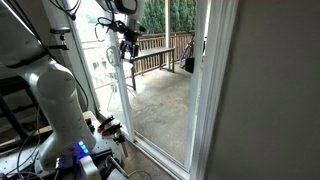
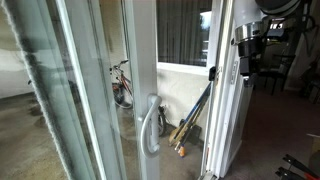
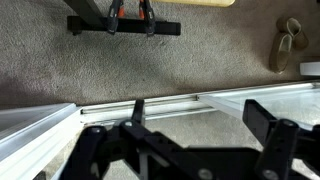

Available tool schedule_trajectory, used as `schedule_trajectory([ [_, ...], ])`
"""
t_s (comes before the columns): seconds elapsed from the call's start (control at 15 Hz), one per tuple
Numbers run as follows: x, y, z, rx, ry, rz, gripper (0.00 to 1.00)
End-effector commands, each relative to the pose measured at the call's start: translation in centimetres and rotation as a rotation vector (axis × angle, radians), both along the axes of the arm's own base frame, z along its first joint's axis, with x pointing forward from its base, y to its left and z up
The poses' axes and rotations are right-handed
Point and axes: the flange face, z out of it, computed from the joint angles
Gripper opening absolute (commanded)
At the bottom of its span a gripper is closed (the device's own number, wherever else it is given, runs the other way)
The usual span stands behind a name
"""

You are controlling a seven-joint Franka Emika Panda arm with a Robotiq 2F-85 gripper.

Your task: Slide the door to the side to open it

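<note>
The door (image 1: pixel 125 92) is a tall clear glass panel in a slim white frame, with the patio showing through it. In an exterior view my gripper (image 1: pixel 127 47) is high up, right beside the frame's vertical edge. From another side my gripper (image 2: pixel 247 60) hangs next to a white upright (image 2: pixel 222 100). I cannot tell whether it touches. In the wrist view the gripper (image 3: pixel 200 118) looks down with its jaws open and empty above the floor track (image 3: pixel 160 104).
A white stile with a curved handle (image 2: pixel 150 126) stands near the camera. A thick white jamb (image 1: pixel 205 90) and a grey wall (image 1: pixel 270 90) are beside the doorway. A bike (image 2: pixel 120 85) and a wooden railing (image 1: pixel 160 50) are outside. Clamps (image 3: pixel 130 18) are fixed to the table edge, and slippers (image 3: pixel 287 42) lie on the carpet.
</note>
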Motion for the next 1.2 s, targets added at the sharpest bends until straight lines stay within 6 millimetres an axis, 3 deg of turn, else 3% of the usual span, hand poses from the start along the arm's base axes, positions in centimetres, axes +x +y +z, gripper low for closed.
schedule_trajectory([
  [0.0,0.0,-0.4,0.1,-0.012,0.004,0.014,1.00],
  [0.27,1.0,-5.4,1.3,-0.101,0.030,0.118,1.00],
  [0.47,2.0,-9.7,3.5,-0.184,0.012,0.189,1.00],
  [0.6,2.7,-11.4,5.0,-0.211,-0.040,0.220,1.00],
  [0.93,3.5,-12.6,7.6,-0.301,-0.219,0.289,1.00],
  [1.13,4.2,-12.2,7.7,-0.295,-0.229,0.249,1.00],
])
